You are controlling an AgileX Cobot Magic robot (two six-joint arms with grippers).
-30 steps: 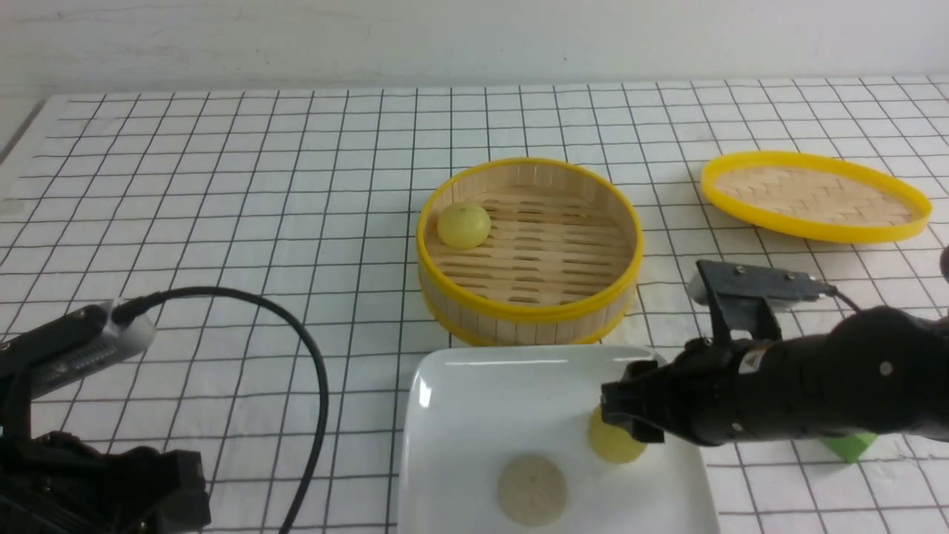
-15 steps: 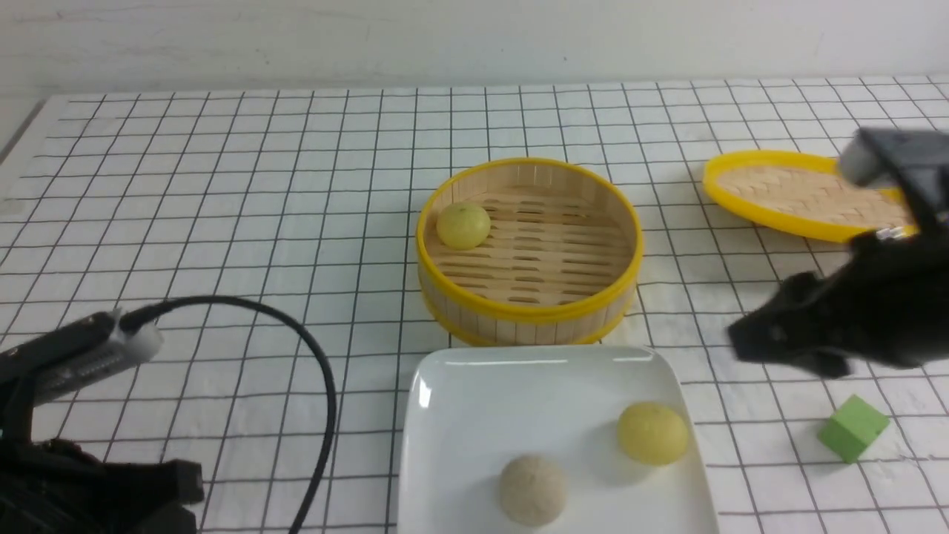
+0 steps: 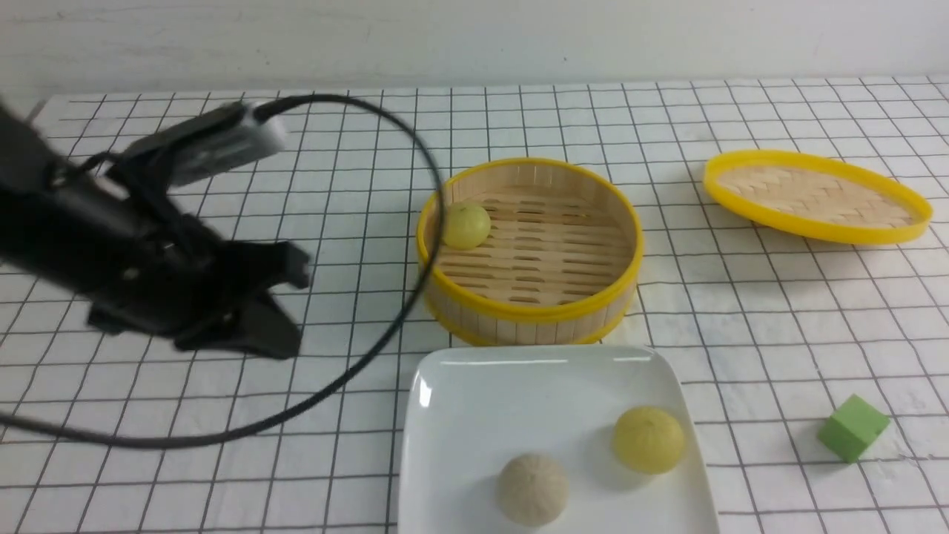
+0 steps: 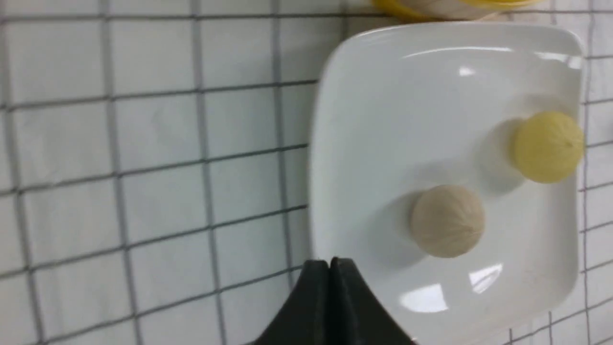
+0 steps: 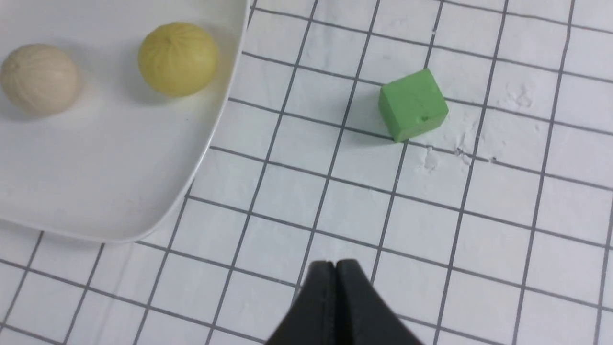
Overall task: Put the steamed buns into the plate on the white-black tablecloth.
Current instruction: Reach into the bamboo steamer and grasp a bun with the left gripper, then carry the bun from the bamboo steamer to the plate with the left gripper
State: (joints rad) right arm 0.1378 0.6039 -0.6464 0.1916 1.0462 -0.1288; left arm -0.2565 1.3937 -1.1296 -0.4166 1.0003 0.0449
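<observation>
One yellow-green steamed bun (image 3: 647, 439) (image 4: 549, 146) (image 5: 178, 58) lies in the white square plate (image 3: 474, 400) (image 4: 364, 96) (image 5: 96, 182) at the front of the white-black tablecloth (image 3: 222, 185). The other steamed bun (image 3: 465, 225) rests inside the bamboo steamer basket (image 3: 530, 315) behind the plate. My left arm (image 3: 141, 259) hangs over the cloth left of the basket; the left gripper (image 4: 329, 262) is shut and empty, over bare cloth left of the plate. The right gripper (image 5: 335, 264) is shut and empty above bare cloth beside the plate; it is outside the front view.
A beige-grey bun (image 3: 532, 489) (image 4: 448, 220) (image 5: 39, 79) shares the plate. The yellow-rimmed woven lid (image 3: 815, 194) lies at the back right. A green cube (image 3: 852, 428) (image 5: 413, 105) sits right of the plate. A black cable (image 3: 385, 326) loops from the left arm past the basket.
The right arm let go of the yellow-green bun in the plate and withdrew out of the front view. The left arm rose and swung forward toward the basket. Both grippers closed.
</observation>
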